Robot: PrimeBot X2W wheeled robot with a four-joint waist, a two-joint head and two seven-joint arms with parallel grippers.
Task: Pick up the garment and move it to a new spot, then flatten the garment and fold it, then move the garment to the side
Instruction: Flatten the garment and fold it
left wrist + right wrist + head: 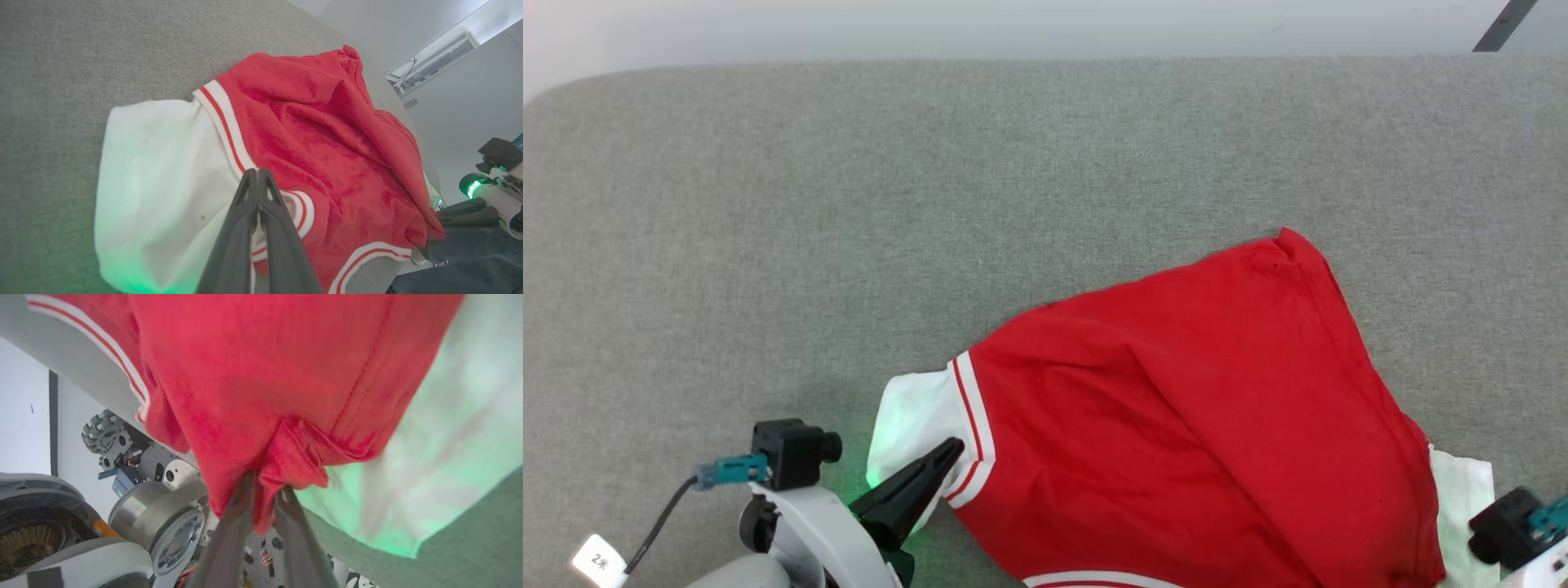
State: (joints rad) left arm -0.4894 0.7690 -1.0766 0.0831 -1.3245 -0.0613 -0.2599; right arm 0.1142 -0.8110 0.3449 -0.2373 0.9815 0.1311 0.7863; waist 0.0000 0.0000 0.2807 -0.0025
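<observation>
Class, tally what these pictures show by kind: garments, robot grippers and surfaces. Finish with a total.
Garments: 1, the garment
Grippers: 2, left gripper and right gripper, jaws of both shut, only the right gripper's on the garment
Surfaces: 1, the grey fabric surface
Total: 4

A red shirt on a big grey top

The grey top [931, 204] is wide, flat and covered in rough cloth, with a round corner far off past the left gripper [954, 447]. The red shirt [1176, 392] lies on it, plain red side up and bumpy with folds. Its white sleeve [915, 416] with striped trim lies right at the left gripper's tips, which are shut empty over the cloth there. The other white sleeve [1462, 498] lies beside the right gripper [265, 494], whose fingers squeeze a bunch of red cloth at the near edge. From the left gripper the shirt stretches away and across to a far red corner.
</observation>
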